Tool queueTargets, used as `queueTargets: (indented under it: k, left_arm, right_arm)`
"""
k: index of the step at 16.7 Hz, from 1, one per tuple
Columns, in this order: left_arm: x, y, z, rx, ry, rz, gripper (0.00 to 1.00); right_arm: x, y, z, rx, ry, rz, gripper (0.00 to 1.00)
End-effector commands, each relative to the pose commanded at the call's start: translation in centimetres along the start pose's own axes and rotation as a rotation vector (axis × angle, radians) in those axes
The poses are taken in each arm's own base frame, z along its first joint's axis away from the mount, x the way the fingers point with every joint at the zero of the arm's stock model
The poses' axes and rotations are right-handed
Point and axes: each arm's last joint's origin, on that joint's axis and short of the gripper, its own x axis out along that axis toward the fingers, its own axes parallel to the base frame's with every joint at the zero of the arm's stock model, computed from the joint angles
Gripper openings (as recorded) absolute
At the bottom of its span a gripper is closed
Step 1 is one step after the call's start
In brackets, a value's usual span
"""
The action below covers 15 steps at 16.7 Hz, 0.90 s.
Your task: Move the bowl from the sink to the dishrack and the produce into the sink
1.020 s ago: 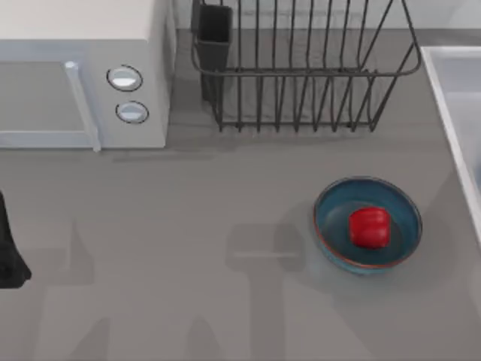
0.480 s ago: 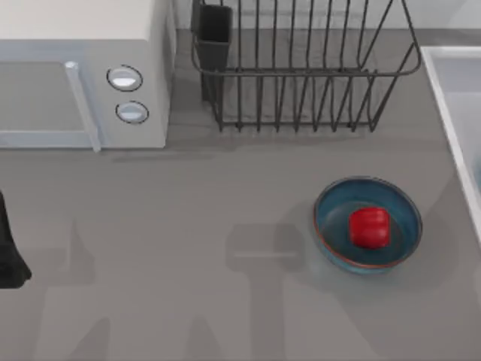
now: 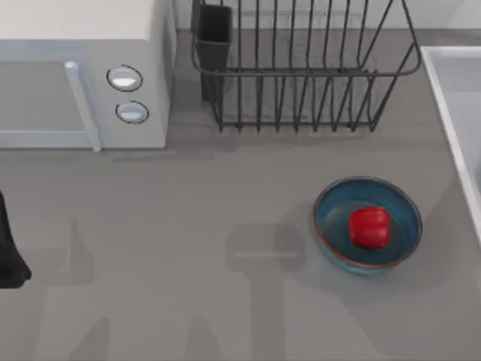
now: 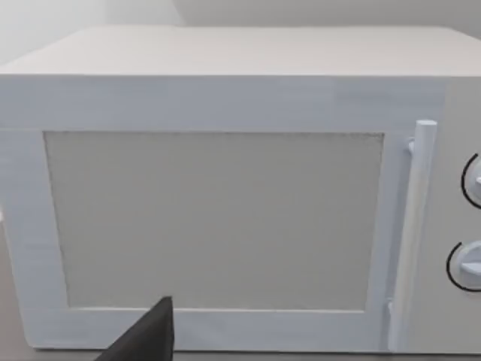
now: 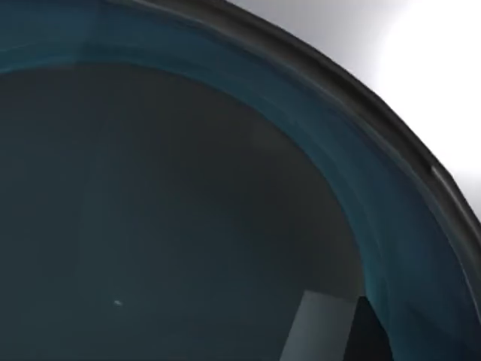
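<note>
A deep-blue bowl (image 3: 367, 223) with a rust-brown rim stands on the grey counter, right of the middle. The red produce (image 3: 369, 227) lies inside it. The dark wire dishrack (image 3: 301, 68) stands at the back, with its black utensil cup (image 3: 214, 34) at its left corner. The white-rimmed sink (image 3: 451, 98) runs along the right edge. In the right wrist view, the dark blue inside of a bowl (image 5: 188, 210) sits very close under my right gripper (image 5: 331, 335). My left arm (image 3: 9, 256) is parked at the far left edge.
A white microwave (image 3: 83, 75) with two round knobs stands at the back left. The left wrist view faces its door (image 4: 218, 218) and handle (image 4: 413, 233). Open grey counter lies between the microwave and the bowl.
</note>
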Motion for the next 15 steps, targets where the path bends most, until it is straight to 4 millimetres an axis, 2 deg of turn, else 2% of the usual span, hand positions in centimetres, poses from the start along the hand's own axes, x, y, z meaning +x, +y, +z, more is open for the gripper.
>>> queueTargets:
  k: [8, 11, 13, 15]
  left_arm:
    - [0.0, 0.0, 0.0, 0.0, 0.0, 0.0, 1.0]
    - [0.0, 0.0, 0.0, 0.0, 0.0, 0.0, 1.0]
    - [0.0, 0.0, 0.0, 0.0, 0.0, 0.0, 1.0]
    - [0.0, 0.0, 0.0, 0.0, 0.0, 0.0, 1.0]
  right_arm:
    - [0.0, 0.0, 0.0, 0.0, 0.0, 0.0, 0.0]
    - [-0.7, -0.1, -0.1, -0.002, -0.003, 0.0, 0.0]
    - [-2.6, -0.9, -0.8, -0.001, -0.001, 0.0, 0.0]
    - [-6.0, -2.1, -2.1, -0.002, 0.001, 0.0, 0.0]
